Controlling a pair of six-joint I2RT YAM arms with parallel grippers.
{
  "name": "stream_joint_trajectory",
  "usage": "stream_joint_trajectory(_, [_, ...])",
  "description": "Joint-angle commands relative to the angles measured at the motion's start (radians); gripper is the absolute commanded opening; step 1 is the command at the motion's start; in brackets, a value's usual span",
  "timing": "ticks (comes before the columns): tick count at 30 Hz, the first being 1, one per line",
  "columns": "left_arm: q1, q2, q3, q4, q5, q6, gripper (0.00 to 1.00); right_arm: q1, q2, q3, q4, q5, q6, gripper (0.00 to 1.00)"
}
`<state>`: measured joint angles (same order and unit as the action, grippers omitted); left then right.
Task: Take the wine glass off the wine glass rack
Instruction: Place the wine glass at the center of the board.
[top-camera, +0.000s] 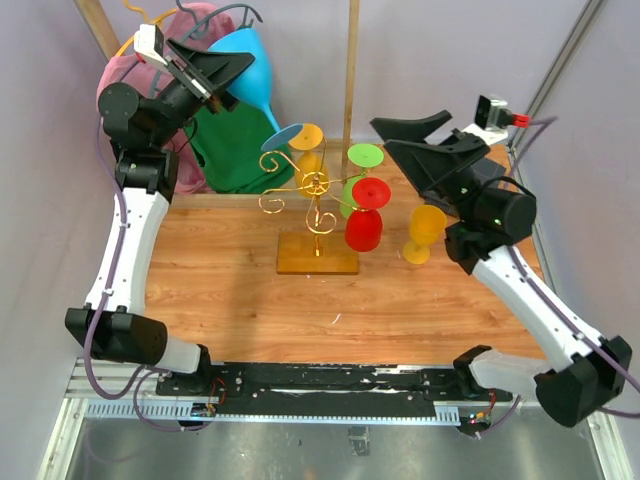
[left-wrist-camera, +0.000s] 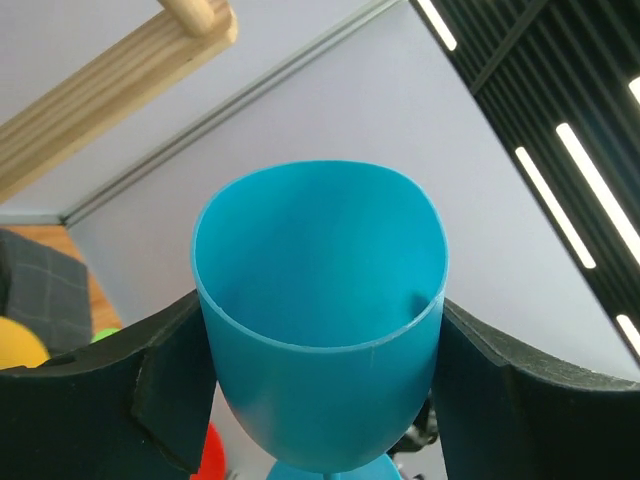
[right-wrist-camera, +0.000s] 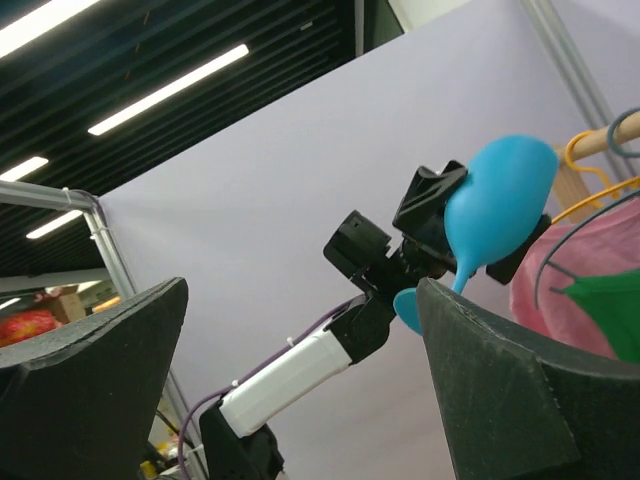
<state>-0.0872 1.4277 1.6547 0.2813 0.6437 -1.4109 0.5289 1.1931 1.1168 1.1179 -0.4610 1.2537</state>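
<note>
From above, my left gripper (top-camera: 232, 72) is raised at about 10 o'clock from the wine glass rack (top-camera: 315, 190), its jaws clamped on the bowl of the blue wine glass (top-camera: 248, 62). The glass lies tilted, with its stem running toward 5 o'clock and its foot close to the rack's top scrolls. I cannot tell whether the foot touches the wire. The rack stands mid-table on its light-wood base, with a yellow glass (top-camera: 306, 136), a green glass (top-camera: 364, 156) and a red glass (top-camera: 364, 228) hanging from its arms. A yellow glass (top-camera: 425, 232) sits at 3 o'clock from the rack, beside my right arm. My right gripper (top-camera: 385, 137) hovers at 2 o'clock from the rack, jaws wide apart with nothing between them. From my left wrist, the blue wine glass (left-wrist-camera: 320, 400) fills the centre, rim toward the camera, and my fingers (left-wrist-camera: 165, 390) press its bowl at 9 and 3 o'clock. A wooden frame (left-wrist-camera: 110, 90) crosses at 11 o'clock. From my right wrist, my right gripper (right-wrist-camera: 300, 290) frames my left arm against the wall, and at 2 o'clock my left gripper (right-wrist-camera: 440, 215) holds the blue wine glass (right-wrist-camera: 500, 205) aloft beside pink cloth (right-wrist-camera: 580, 280).
</note>
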Motion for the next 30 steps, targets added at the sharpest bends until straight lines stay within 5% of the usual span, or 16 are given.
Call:
stream_joint_trajectory(1, [0.049, -0.050, -0.026, -0.042, 0.135, 0.148, 0.45, -0.077, -0.091, -0.004, -0.140, -0.048, -0.066, 0.98])
stream_joint_trajectory(11, [0.164, -0.134, 0.020, -0.272, 0.247, 0.499, 0.52, -0.212, -0.183, -0.019, -0.237, -0.099, -0.056, 0.98])
stream_joint_trajectory(21, [0.297, -0.140, 0.087, -0.415, 0.337, 0.688, 0.59, -0.241, -0.190, -0.038, -0.236, -0.111, -0.040, 0.98])
stream_joint_trajectory(30, [0.313, -0.188, 0.047, -0.545, 0.338, 0.953, 0.61, -0.263, -0.214, -0.041, -0.280, -0.123, -0.050, 0.98])
